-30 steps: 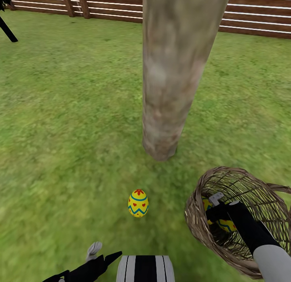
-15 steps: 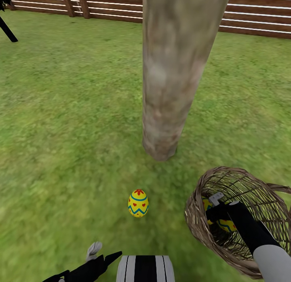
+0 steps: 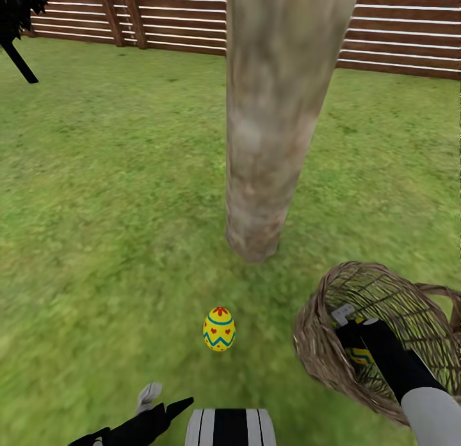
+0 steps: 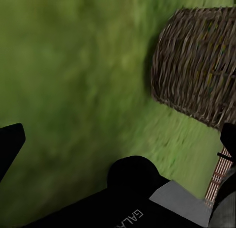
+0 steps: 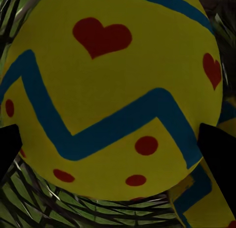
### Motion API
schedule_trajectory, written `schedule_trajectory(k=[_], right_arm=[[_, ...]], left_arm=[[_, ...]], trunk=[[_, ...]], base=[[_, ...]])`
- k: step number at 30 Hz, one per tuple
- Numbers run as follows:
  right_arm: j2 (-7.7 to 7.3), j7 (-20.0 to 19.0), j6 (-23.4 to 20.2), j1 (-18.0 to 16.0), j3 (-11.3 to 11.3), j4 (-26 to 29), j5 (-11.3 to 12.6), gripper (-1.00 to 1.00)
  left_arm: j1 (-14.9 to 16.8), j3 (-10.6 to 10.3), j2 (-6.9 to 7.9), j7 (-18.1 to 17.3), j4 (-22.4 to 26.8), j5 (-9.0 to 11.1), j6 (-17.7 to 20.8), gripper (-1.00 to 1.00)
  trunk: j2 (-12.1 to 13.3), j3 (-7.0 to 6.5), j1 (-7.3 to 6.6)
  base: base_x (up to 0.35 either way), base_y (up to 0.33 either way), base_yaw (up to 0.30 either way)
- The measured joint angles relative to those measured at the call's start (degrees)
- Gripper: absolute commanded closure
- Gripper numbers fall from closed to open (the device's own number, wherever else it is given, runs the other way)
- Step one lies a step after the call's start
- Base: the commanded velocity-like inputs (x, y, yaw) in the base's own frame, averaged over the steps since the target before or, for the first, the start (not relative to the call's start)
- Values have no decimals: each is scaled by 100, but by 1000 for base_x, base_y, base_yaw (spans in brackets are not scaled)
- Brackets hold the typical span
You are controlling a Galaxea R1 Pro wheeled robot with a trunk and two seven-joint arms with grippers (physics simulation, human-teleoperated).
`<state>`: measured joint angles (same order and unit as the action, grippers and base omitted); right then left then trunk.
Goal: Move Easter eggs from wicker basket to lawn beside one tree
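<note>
a brown wooden fence (image 3: 397, 46) of horizontal slats with pale gaps runs across the far edge of the yard, braced by slanted posts (image 3: 121, 11) toward one end. a dark, nearly black tree (image 3: 16, 23) stands in the far corner, its thin trunk leaning. the light is even and soft, throwing only a faint shade on the ground.
</note>
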<state>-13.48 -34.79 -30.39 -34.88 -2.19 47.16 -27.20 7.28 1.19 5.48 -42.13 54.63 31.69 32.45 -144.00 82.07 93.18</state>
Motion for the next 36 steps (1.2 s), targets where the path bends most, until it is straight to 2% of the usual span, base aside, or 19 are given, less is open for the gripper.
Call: schedule_trajectory(k=[4, 15, 20, 28, 36], right_arm=[[-2, -3, 0, 0, -3, 7, -1, 100], [1, 92, -21, 0, 7, -5, -7, 100], [1, 443, -20, 0, 12, -5, -16, 100], [1, 496, -25, 0, 16, -5, -16, 100], [1, 496, -24, 0, 15, -5, -22, 100]], left_arm=[[0, 0, -2, 0, -3, 0, 0, -100], [0, 0, 0, 0, 1, -1, 0, -100], [0, 0, -3, 0, -1, 7, 0, -100], [0, 0, -3, 3, 1, 8, -1, -100], [0, 0, -3, 7, 1, 9, -1, -100]], trunk=[[5, -89, -10], [6, -89, -10], [6, -89, -10], [6, -89, -10], [16, -266, -31]], base=[[0, 0, 0], [0, 0, 0], [0, 0, 0], [0, 0, 0], [0, 0, 0]])
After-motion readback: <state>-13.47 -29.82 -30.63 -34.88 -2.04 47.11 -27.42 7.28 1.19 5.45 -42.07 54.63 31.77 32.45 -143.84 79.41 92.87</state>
